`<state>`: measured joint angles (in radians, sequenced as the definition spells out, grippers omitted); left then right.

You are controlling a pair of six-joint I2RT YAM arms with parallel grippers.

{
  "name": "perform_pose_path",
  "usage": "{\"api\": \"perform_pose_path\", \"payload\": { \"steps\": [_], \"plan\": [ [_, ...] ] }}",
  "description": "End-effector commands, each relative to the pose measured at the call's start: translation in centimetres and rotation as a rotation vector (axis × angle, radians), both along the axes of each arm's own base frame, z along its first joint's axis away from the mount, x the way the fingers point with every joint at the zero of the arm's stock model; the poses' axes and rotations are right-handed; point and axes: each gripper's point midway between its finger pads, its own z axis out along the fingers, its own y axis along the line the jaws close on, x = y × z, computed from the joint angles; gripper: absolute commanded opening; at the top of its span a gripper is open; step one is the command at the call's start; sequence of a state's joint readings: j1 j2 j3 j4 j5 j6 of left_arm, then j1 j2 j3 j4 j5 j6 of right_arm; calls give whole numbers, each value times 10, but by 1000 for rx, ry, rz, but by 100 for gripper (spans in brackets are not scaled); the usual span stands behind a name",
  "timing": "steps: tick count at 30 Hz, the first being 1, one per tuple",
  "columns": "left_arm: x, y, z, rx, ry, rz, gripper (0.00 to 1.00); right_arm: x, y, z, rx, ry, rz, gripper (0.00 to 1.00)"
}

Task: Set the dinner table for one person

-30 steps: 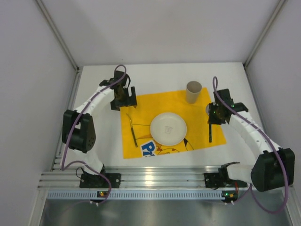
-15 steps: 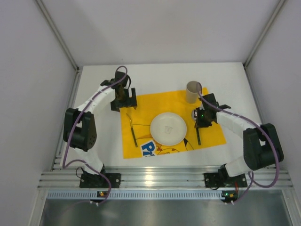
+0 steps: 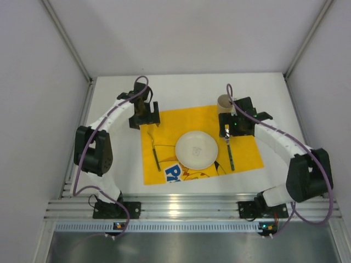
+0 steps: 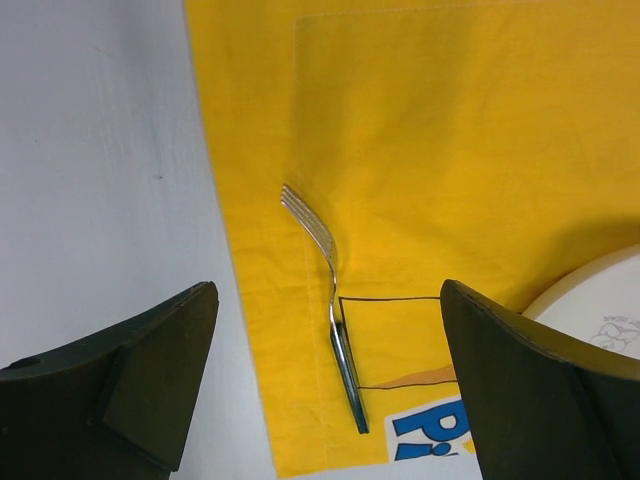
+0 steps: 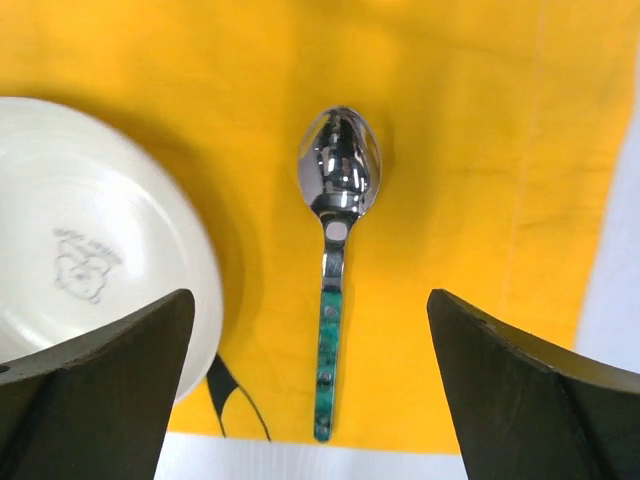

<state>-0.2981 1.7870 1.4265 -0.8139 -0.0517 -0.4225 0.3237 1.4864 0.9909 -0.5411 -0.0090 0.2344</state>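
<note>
On the white dinner table [image 3: 274,93] lies a yellow printed cloth [image 3: 164,129]. A white plate [image 3: 196,149] sits in the cloth's middle. A fork [image 3: 156,155] lies left of the plate and a green-handled spoon [image 3: 231,156] lies right of it. A paper cup [image 3: 224,106] stands upright at the cloth's back right corner. My left gripper [image 3: 145,118] hangs open above the fork [image 4: 335,300], touching nothing. Over the spoon [image 5: 338,190], my right gripper [image 5: 311,295] is open, with the plate [image 5: 90,230] beside its left finger.
Grey enclosure walls stand close on three sides. A ribbed aluminium rail [image 3: 181,211] with the arm bases runs along the near edge. The cup stands just behind my right gripper. Bare white tabletop [image 4: 100,150] borders the cloth [image 4: 450,150] on the left.
My right gripper carried the spoon leftward from the cloth's right edge to beside the plate, then opened and let it go. The left arm has hardly moved.
</note>
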Motion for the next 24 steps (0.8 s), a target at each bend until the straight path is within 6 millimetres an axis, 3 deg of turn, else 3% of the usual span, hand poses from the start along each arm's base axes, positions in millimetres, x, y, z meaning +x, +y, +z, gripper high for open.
{"api": "perform_pose_path", "payload": {
  "steps": [1,3,7,8,9,10,11,12,14,15,16,17,20,24],
  "plan": [
    [27,-18,50,-98,-152,-7,98,6,9,102,9,-255,83,100],
    [42,-33,79,-174,-234,-23,98,1,12,140,37,-346,86,100],
    [61,-40,122,-224,-378,-6,98,-6,-11,177,38,-482,-43,100],
    [63,-42,131,-229,-426,-18,98,-11,-12,169,45,-484,-45,99],
    [66,-51,154,-259,-564,-47,98,-12,-14,185,104,-566,-91,100],
    [66,-52,163,-216,-659,-93,99,-15,-14,183,134,-583,-112,100],
    [61,-55,176,-193,-758,-127,99,-22,-13,166,148,-562,-107,100],
    [52,-64,197,-154,-974,-130,99,-30,-5,175,198,-603,-52,100],
    [35,-61,207,-3,-1160,-175,99,-37,-3,169,204,-613,-16,100],
    [25,-60,178,22,-1153,-197,99,-38,-10,171,191,-628,-45,100],
    [22,-48,185,14,-1182,-114,99,-39,-14,172,184,-638,-68,100],
    [22,-39,176,32,-1155,-66,98,-38,-19,169,170,-634,-92,100],
    [24,-35,159,74,-1091,-62,98,-35,-27,163,125,-612,-130,100],
    [28,-33,157,75,-1081,-28,98,-29,-23,155,100,-574,-109,100]
  ]
}}
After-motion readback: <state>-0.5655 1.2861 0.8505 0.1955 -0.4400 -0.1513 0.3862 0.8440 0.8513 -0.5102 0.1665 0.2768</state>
